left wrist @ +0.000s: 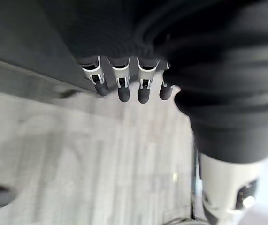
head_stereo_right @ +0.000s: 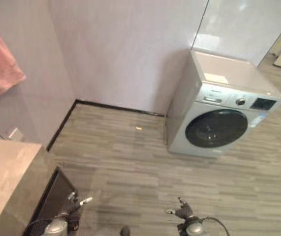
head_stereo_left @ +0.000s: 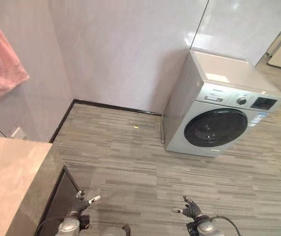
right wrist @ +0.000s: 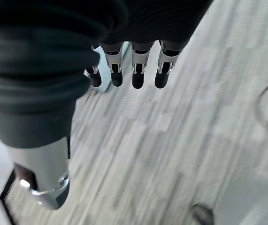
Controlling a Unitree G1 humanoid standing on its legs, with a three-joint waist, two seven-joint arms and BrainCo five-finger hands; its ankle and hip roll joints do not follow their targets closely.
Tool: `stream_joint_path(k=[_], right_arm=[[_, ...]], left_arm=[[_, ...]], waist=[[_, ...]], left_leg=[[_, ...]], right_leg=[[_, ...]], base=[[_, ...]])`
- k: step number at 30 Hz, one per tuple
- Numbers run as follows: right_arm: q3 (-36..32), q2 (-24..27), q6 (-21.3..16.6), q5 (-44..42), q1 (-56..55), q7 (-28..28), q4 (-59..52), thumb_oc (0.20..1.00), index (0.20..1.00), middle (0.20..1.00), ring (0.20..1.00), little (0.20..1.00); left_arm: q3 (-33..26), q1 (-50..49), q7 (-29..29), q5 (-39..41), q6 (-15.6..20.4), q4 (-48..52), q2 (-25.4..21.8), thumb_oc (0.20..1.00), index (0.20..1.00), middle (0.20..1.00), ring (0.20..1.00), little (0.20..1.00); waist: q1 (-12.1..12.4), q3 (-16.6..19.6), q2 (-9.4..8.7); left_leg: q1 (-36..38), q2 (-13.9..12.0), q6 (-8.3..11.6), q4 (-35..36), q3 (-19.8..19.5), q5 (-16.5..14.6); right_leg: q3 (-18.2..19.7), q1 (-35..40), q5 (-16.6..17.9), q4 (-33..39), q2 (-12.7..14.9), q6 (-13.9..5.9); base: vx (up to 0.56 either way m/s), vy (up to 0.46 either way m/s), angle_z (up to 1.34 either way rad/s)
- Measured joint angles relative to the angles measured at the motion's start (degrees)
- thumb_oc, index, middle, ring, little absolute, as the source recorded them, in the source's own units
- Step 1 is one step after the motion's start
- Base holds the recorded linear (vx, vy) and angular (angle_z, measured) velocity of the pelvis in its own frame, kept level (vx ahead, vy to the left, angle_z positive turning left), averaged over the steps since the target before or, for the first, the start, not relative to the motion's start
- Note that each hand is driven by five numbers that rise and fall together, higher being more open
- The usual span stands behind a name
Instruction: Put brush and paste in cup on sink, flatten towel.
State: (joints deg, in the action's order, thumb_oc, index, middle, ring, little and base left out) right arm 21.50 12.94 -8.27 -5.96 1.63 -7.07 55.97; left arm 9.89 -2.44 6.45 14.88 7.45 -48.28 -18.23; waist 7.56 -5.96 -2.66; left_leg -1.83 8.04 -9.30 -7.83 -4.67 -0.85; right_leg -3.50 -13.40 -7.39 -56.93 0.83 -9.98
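Low down and nearest: left hand and right hand, both empty, fingers straight and loose, hanging over the grey striped wood floor. Beside the left hand, the corner of a pale stone sink counter above a dark cabinet. Farther up on the wall, a soft pink towel, hanging bunched and wrinkly, not yet flat. Far back, a silver washing machine with a round dark door. By the look of it, nothing done so far: brush, paste and cup to find, towel to smooth.

washing machine against the wall
door shut; striped grey floor runs up to a black skirting strip.
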Motion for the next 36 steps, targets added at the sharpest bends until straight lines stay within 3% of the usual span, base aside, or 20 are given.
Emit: stream_joint_path(k=[1, 3, 4, 5, 6, 8, 9, 10, 12, 13, 14, 15, 16, 17, 20, 22, 24, 29, 31, 36], right_arm=[[0.04, -0.04, -0.03, 0.0, -0.55, 0.16, -0.64, 1.0, 1.0, 1.0, 1.0, 1.0], [0.03, 0.14, 0.01, -0.02, -0.57, 0.93, -1.6, 1.0, 1.0, 1.0, 1.0, 1.0], [0.22, 0.63, -0.05, -0.04, -0.24, 1.06, -4.12, 1.0, 1.0, 1.0, 1.0, 1.0], [0.19, 0.5, -0.11, -0.04, -0.29, 1.13, -4.65, 1.0, 1.0, 1.0, 1.0, 1.0], [0.11, 0.4, 0.01, -0.06, -0.59, 1.12, -4.49, 1.0, 1.0, 1.0, 1.0, 1.0], [0.08, 0.49, 0.0, -0.07, -1.81, 1.08, -4.41, 1.0, 1.0, 1.0, 1.0, 1.0], [-0.04, 0.56, 0.04, -0.07, -1.8, 1.04, -4.32, 1.0, 1.0, 1.0, 1.0, 1.0], [-0.04, 0.61, 0.04, -0.04, -1.42, 1.05, -4.15, 1.0, 1.0, 1.0, 1.0, 1.0], [-0.06, 1.09, 0.03, -0.04, -1.27, 1.04, -3.79, 1.0, 1.0, 1.0, 1.0, 1.0], [-0.03, 1.7, 0.01, -0.04, -1.84, 1.08, -3.62, 1.0, 1.0, 1.0, 1.0, 1.0], [-0.05, 1.92, -0.01, -0.03, -2.35, 1.09, -3.52, 1.0, 1.0, 1.0, 1.0, 1.0], [-0.3, 2.47, -0.16, -0.02, -4.19, 1.07, -3.68, 1.0, 1.0, 1.0, 1.0, 1.0], [-1.0, 3.55, 0.46, 0.01, -4.03, 1.18, -0.87, 1.0, 1.0, 1.0, 1.0, 1.0], [-0.49, 3.05, 0.68, -0.01, -4.36, 1.16, -0.14, 1.0, 1.0, 1.0, 1.0, 1.0], [0.28, 1.07, 0.1, -0.01, -3.27, 1.26, -0.92, 1.0, 1.0, 1.0, 1.0, 1.0], [0.22, 1.57, -0.46, -0.02, -1.26, 0.96, -1.06, 1.0, 1.0, 1.0, 1.0, 1.0], [0.74, 1.79, -0.54, 0.01, 0.42, 0.92, -1.83, 1.0, 1.0, 1.0, 1.0, 1.0], [2.66, 1.49, -0.4, 0.1, -0.93, 1.06, -1.37, 1.0, 1.0, 1.0, 1.0, 1.0], [2.68, 1.51, -0.39, 0.11, -1.66, 1.1, -1.37, 1.0, 1.0, 1.0, 1.0, 1.0], [2.82, 2.18, -0.35, 0.12, -2.74, 1.34, -2.16, 1.0, 1.0, 1.0, 1.0, 1.0]], left_arm=[[0.28, 0.41, -0.35, -0.3, 0.01, 0.04, -0.16, 1.0, 1.0, 1.0, 1.0, 1.0], [0.25, 1.72, -0.39, -0.4, 0.04, -0.72, -0.79, 1.0, 1.0, 1.0, 1.0, 1.0], [0.15, 2.04, -0.33, -1.72, -0.08, -2.79, -0.61, 1.0, 1.0, 1.0, 1.0, 1.0], [-0.01, 2.31, -0.42, -2.12, -0.11, -2.96, -0.96, 1.0, 1.0, 1.0, 1.0, 1.0], [0.03, 2.22, -0.48, -2.44, -0.1, -2.73, -1.14, 1.0, 1.0, 1.0, 1.0, 1.0], [0.32, 1.43, -0.44, -2.47, -0.09, -2.86, -0.99, 1.0, 1.0, 1.0, 1.0, 1.0], [0.12, 2.22, -0.39, -2.47, -0.02, -2.78, -1.05, 1.0, 1.0, 1.0, 1.0, 1.0], [0.13, 2.86, -0.36, -2.48, 0.0, -2.82, -1.07, 1.0, 1.0, 1.0, 1.0, 1.0], [0.42, 2.08, -0.41, -2.5, 0.0, -3.02, -0.17, 1.0, 1.0, 1.0, 1.0, 1.0], [0.39, 1.9, -0.41, -2.52, 0.04, -4.76, 1.27, 1.0, 1.0, 1.0, 1.0, 1.0], [0.42, 1.71, -0.44, -2.53, 0.04, -5.65, 1.96, 1.0, 1.0, 1.0, 1.0, 1.0], [0.72, 0.95, -0.57, -2.6, 0.16, -6.88, 2.69, 1.0, 1.0, 1.0, 1.0, 1.0], [0.6, 1.7, -0.37, -2.45, 0.2, -9.15, 5.62, 1.0, 1.0, 1.0, 1.0, 1.0], [2.46, 1.2, -0.29, -2.41, 0.21, -9.03, 5.53, 1.0, 1.0, 1.0, 1.0, 1.0], [4.1, -0.14, -0.33, -2.39, -0.06, -9.64, 4.31, 1.0, 1.0, 1.0, 1.0, 1.0], [3.69, 0.0, -0.24, -1.72, -0.03, -9.47, 5.62, 1.0, 1.0, 1.0, 1.0, 1.0], [3.99, 0.08, 0.01, -1.85, -0.06, -9.76, 7.21, 1.0, 1.0, 1.0, 1.0, 1.0], [3.8, 0.05, 0.17, -1.88, -0.04, -9.6, 5.8, 1.0, 1.0, 1.0, 1.0, 1.0], [3.53, -0.18, 0.21, -1.87, -0.06, -9.61, 4.4, 1.0, 1.0, 1.0, 1.0, 1.0], [1.32, -0.1, 0.92, -1.82, -0.08, -9.53, 1.7, 1.0, 1.0, 1.0, 1.0, 1.0]], waist=[[-1.26, -0.45, 1.34], [-1.22, -1.09, 1.64], [-1.83, -1.98, 1.86], [-2.1, -2.74, 1.08], [-2.03, -3.23, 0.51], [-2.81, -2.76, 0.56], [-3.73, -2.51, -0.25], [-3.7, -2.49, -0.86], [-4.05, -2.45, -0.56], [-4.29, -1.46, -0.25], [-4.89, -0.82, -1.69], [-5.88, 0.27, -4.97], [-4.11, 0.84, -0.44], [-4.2, 1.86, 0.09], [-3.12, 3.3, -3.71], [-3.43, 3.21, -3.42], [-4.16, 3.26, -2.38], [-3.39, 4.23, -3.37], [-2.6, 4.47, -3.7], [-1.63, 4.79, -3.85]], left_leg=[[1.14, -0.17, 1.21, 0.12, -2.51, -0.31], [3.01, 0.48, 1.43, 2.32, -3.65, -1.44], [4.66, 0.95, 1.8, 3.1, -4.26, -2.62], [5.35, 1.69, 1.55, 2.78, -4.53, -2.34], [7.04, 2.32, 2.02, 2.74, -4.71, -2.89], [9.09, 2.28, 5.04, 1.74, -6.43, -5.06], [9.97, 2.55, 5.16, 1.57, -8.17, -5.74], [10.41, 2.71, 5.31, 1.53, -8.46, -5.92], [12.8, 2.57, 5.71, 0.71, -8.88, -6.15], [12.87, 3.5, 6.19, -1.67, -10.03, -6.44], [12.16, 6.03, 6.84, -5.44, -10.46, -6.49], [11.13, 10.33, 7.45, -11.23, -10.42, -9.21], [11.18, 7.37, 7.5, -15.09, -13.33, -14.0], [9.72, 5.14, 8.81, -19.51, -13.66, -16.88], [3.85, -0.41, 12.46, -24.04, -15.78, -18.73], [1.74, -4.08, 14.77, -22.75, -19.3, -20.01], [4.75, -7.05, 14.52, -14.28, -20.06, -20.04], [8.8, -9.99, 14.06, -5.85, -19.96, -19.75], [8.55, -10.54, 14.07, -6.85, -19.97, -19.75], [2.83, -9.07, 14.65, -20.14, -20.31, -19.45]], right_leg=[[2.03, -1.67, -0.67, 4.26, -2.97, 0.33], [-2.28, -7.54, -2.09, 12.37, -1.54, 2.06], [-8.45, -8.98, -0.6, 29.41, 1.22, 5.84], [-7.34, -8.75, 1.19, 40.58, 1.22, 4.9], [-6.9, -9.43, 2.28, 43.06, 1.55, 5.37], [-6.61, -10.26, 4.75, 45.47, 0.44, 6.68], [-6.04, -9.25, 6.33, 51.91, -0.56, 6.25], [-6.15, -10.21, 7.24, 50.95, -1.37, 7.05], [-6.87, -8.42, 10.67, 47.56, -6.07, 11.97], [-6.4, -5.74, 12.29, 48.38, -9.52, 15.14], [-4.74, -2.21, 14.04, 51.37, -10.35, 18.78], [-1.55, 2.31, 14.52, 53.9, -7.58, 26.36], [-2.92, 3.2, 12.97, 53.22, -10.08, 23.91], [-3.03, 3.88, 12.6, 53.94, -10.82, 24.35], [-3.88, 4.73, 13.51, 56.26, -9.06, 22.91], [-4.6, 4.61, 13.5, 55.97, -8.56, 21.15], [-5.19, 4.31, 13.29, 55.73, -8.68, 19.08], [-6.84, 3.42, 10.03, 53.84, -9.17, 14.74], [-6.84, 3.59, 9.25, 53.93, -10.0, 15.13], [-6.84, 5.48, 9.37, 56.47, -11.49, 16.76]], base=[[0.29, 0.191, 0.87], [0.37, 0.102, 0.44], [0.25, 0.017, 0.16], [0.27, 0.001, 0.27], [0.28, 0.008, 0.22], [0.33, -0.006, 0.4], [0.28, -0.034, 0.69], [0.32, -0.071, 0.62], [0.34, -0.081, 0.23], [0.47, -0.085, 0.36], [0.47, -0.083, 0.79], [0.46, -0.098, 0.74], [0.3, -0.083, 0.75], [0.25, -0.089, 0.45], [0.19, -0.065, 0.31], [0.21, -0.06, 0.1], [0.22, -0.053, 0.08], [0.21, -0.058, 0.09], [0.19, -0.08, -0.01], [0.14, -0.056, 0.02]])
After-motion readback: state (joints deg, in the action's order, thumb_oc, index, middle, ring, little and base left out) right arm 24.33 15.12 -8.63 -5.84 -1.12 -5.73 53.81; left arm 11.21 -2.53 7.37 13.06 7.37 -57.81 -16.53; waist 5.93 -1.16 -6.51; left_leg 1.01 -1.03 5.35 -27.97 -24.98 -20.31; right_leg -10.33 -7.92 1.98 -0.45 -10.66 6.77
